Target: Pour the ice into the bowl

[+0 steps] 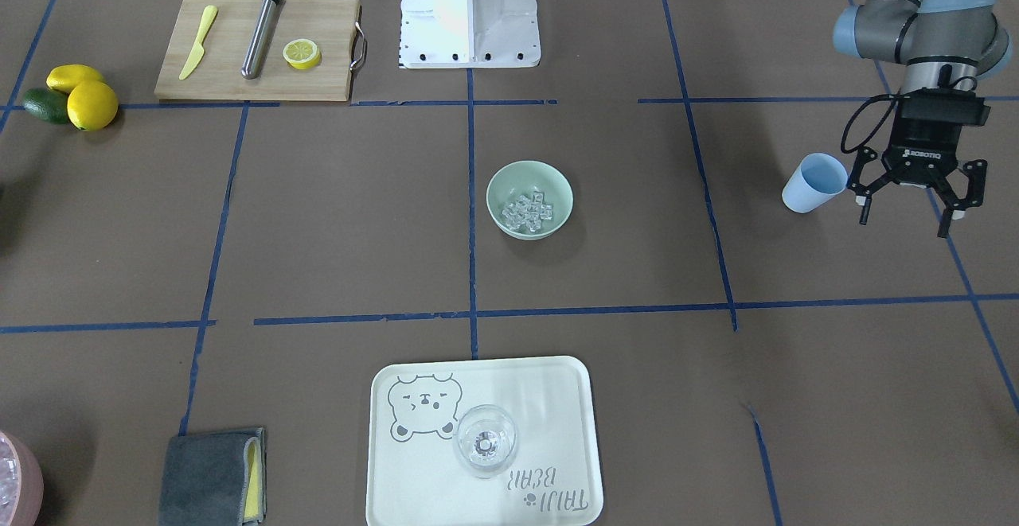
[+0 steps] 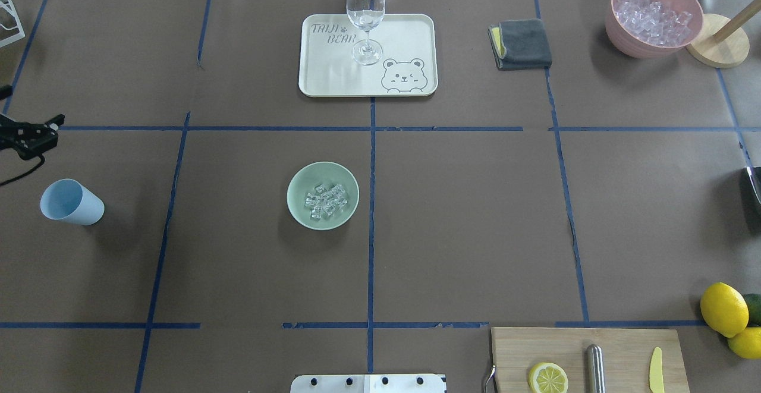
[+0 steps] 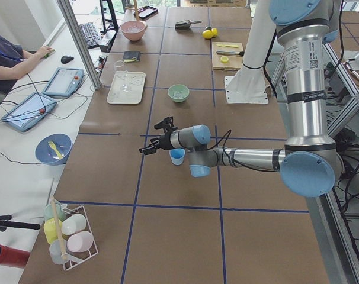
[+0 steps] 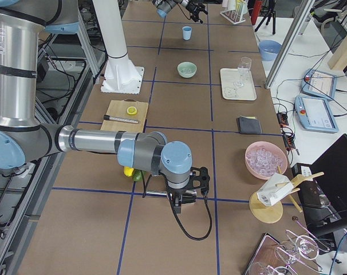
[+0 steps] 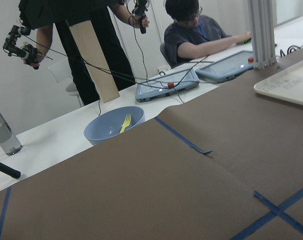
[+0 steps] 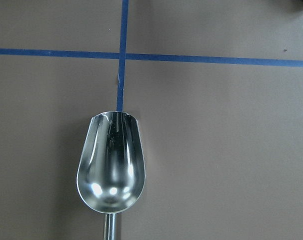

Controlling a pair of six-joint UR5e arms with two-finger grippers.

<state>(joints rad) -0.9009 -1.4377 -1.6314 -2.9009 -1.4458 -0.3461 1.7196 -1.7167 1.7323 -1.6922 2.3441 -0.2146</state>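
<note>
The pale mint-green bowl (image 1: 551,181) stands near the table's middle and also shows in the overhead view (image 2: 302,182). A handful of clear ice cubes (image 1: 528,209) (image 2: 326,201) lies inside it. My left gripper (image 1: 906,218) is open and empty. It hovers right beside the light blue cup (image 1: 814,182) (image 2: 71,203), which stands on the table, and is far from the bowl. My right gripper (image 4: 188,186) shows clearly only in the exterior right view; it is open and empty. Its wrist view shows an empty metal scoop (image 6: 111,160).
A pink bowl of ice (image 2: 654,18) stands at the far right corner. A white tray (image 2: 404,36) holds a wine glass (image 2: 364,18), with a grey cloth (image 2: 522,43) beside it. A cutting board (image 2: 624,345) and lemons (image 2: 722,308) lie near the robot base (image 1: 470,9).
</note>
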